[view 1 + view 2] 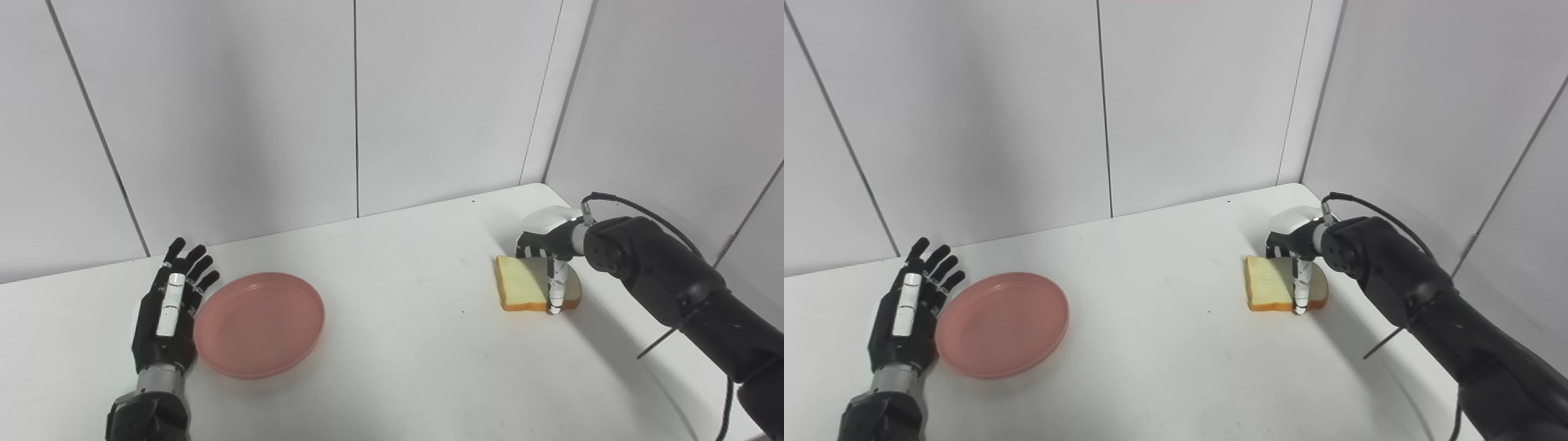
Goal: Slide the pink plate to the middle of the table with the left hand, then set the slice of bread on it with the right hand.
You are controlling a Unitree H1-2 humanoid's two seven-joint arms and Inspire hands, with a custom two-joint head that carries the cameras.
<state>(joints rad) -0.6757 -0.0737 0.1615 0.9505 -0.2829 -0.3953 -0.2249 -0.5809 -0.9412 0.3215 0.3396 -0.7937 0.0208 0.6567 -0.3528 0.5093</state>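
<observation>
The pink plate [260,324] lies on the left part of the white table [404,343]. My left hand [166,312] rests flat beside its left rim, fingers spread and pointing away, holding nothing; it looks to touch the rim. The slice of bread [520,283] lies on the table at the right. My right hand [549,242] is over the slice, thumb down against the near edge and fingers [1277,245] curled at the far edge, closed on it. The bread's right end is partly hidden by the hand.
White wall panels stand close behind the table and along its right side. A black cable [643,211] loops above my right forearm. The table's right edge runs under that arm.
</observation>
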